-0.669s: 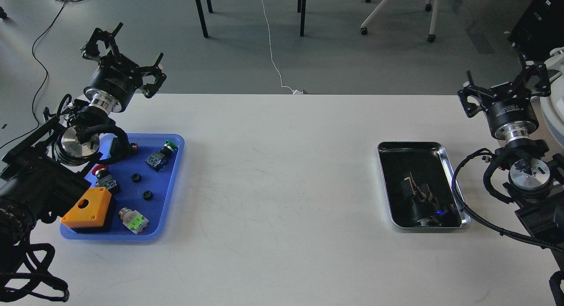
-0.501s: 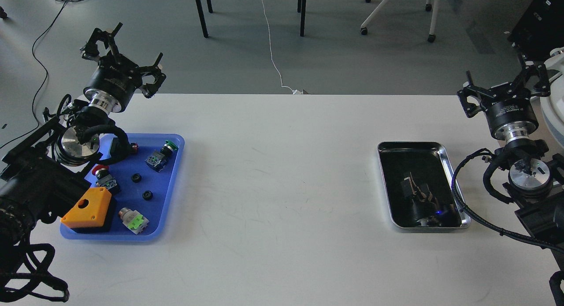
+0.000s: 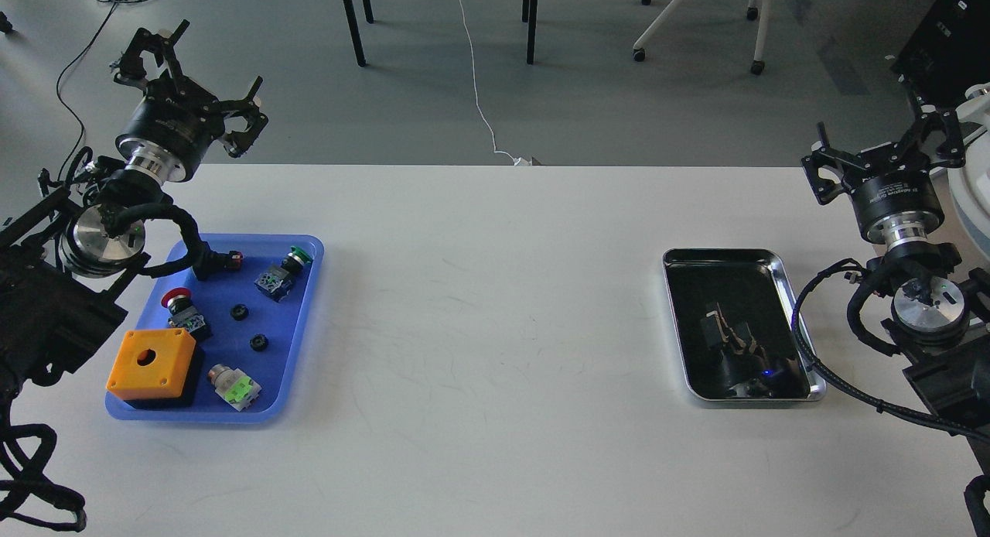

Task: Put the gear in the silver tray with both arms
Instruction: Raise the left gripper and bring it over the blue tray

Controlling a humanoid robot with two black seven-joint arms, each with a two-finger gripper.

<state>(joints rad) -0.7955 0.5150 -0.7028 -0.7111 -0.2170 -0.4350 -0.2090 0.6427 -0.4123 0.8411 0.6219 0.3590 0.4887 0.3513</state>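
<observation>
Parts staged left, target right: blue tray (image 3: 305, 320) sits at the left near side of the table (image 3: 495, 289), silver tray (image 3: 797, 320) well apart at the right, so my read is a pick on one side and a drop on the other, one arm per side. Silver tray holds nothing that I can make out, only dark reflections on its mirror floor. Gear candidates: two small black toothed rings (image 3: 240, 312) and (image 3: 258, 342) mid blue tray, lying flat, apart from each other; too small to confirm teeth. Around them: orange box (image 3: 150, 364) at the near left corner, red-capped button (image 3: 178, 303) behind it, green-capped switch (image 3: 280, 274) toward the far right corner, green-and-silver part (image 3: 233, 388) at the near edge. Left gripper (image 3: 186, 76) is raised beyond the far left table corner, wrist angled up and away, jaws spread wide, holding nothing, not over the blue tray. Right gripper (image 3: 885, 162) is raised at the far right, behind and right of the silver tray, jaws also spread and empty. Neither arm touches anything. Judgement: task not started, the gear yet to be picked.
</observation>
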